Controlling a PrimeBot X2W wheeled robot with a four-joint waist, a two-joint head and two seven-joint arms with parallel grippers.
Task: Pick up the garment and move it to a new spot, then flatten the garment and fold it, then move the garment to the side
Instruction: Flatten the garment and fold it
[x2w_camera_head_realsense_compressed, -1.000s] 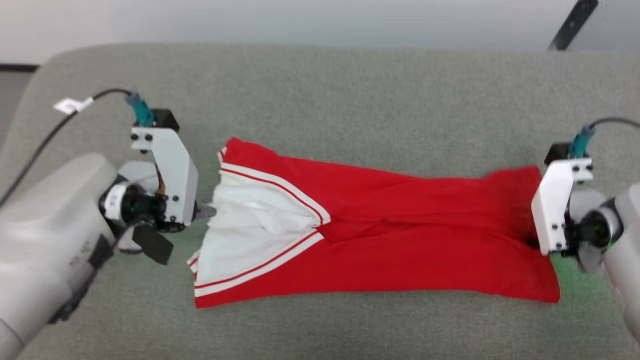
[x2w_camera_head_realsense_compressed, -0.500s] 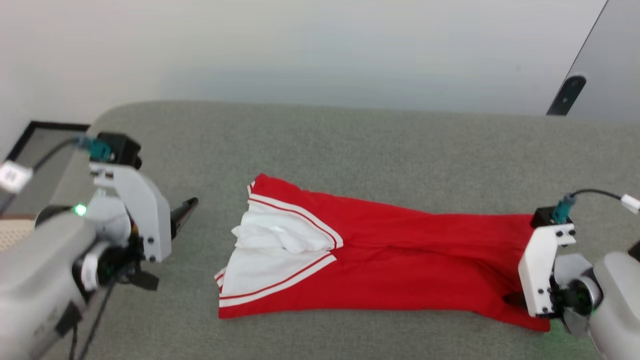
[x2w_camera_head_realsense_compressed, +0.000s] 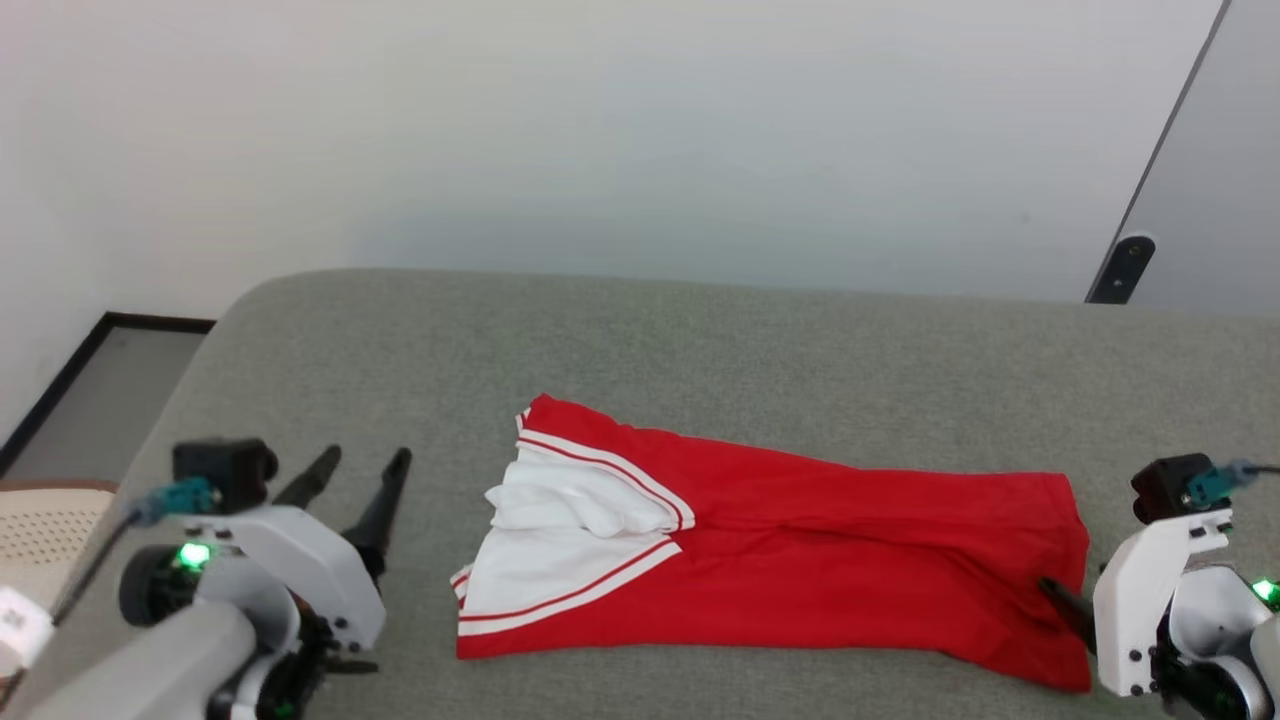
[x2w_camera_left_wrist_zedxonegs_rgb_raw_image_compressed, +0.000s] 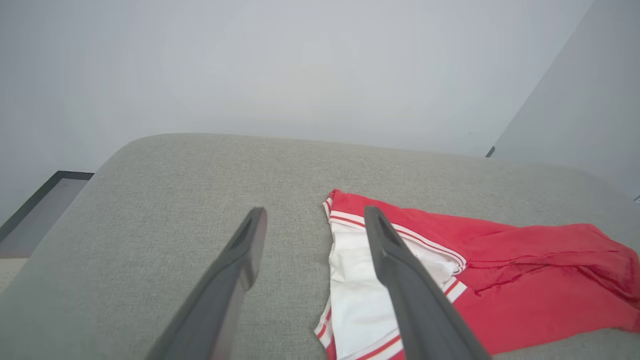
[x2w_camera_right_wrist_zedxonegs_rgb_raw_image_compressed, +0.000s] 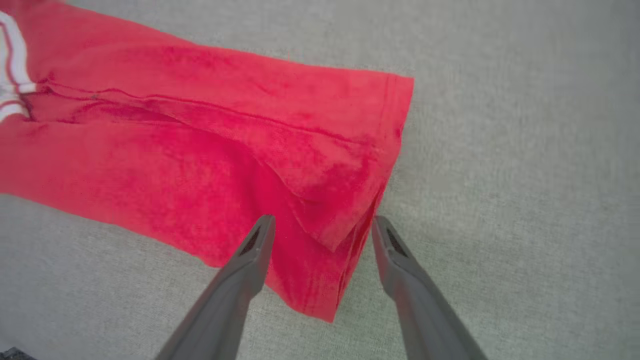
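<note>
The garment (x2w_camera_head_realsense_compressed: 830, 560) lies on the grey cushion as a long red folded strip, its white sleeve (x2w_camera_head_realsense_compressed: 560, 560) with red-white trim at the left end. No lettering shows. My left gripper (x2w_camera_head_realsense_compressed: 360, 465) stands open a little to the left of the sleeve end, apart from it. In the left wrist view the left gripper (x2w_camera_left_wrist_zedxonegs_rgb_raw_image_compressed: 315, 212) is open over bare cushion, with the garment (x2w_camera_left_wrist_zedxonegs_rgb_raw_image_compressed: 525, 285) to its right. My right gripper (x2w_camera_head_realsense_compressed: 1060, 600) is at the red hem on the right end. In the right wrist view the right gripper (x2w_camera_right_wrist_zedxonegs_rgb_raw_image_compressed: 324, 220) is open, its fingers either side of the garment's (x2w_camera_right_wrist_zedxonegs_rgb_raw_image_compressed: 200, 150) hem corner.
The grey cushioned surface (x2w_camera_head_realsense_compressed: 700, 350) runs wide, with a rounded far-left corner. A pale wall (x2w_camera_head_realsense_compressed: 600, 130) stands behind it. A dark-framed floor strip (x2w_camera_head_realsense_compressed: 100, 400) and a beige woven thing (x2w_camera_head_realsense_compressed: 50, 530) are at the left. A grey door edge with a dark stop (x2w_camera_head_realsense_compressed: 1120, 270) is at the right.
The right gripper has opened and let go of the red hem. The left gripper has drawn back from the sleeve end. The head camera has tilted up, showing more wall.
</note>
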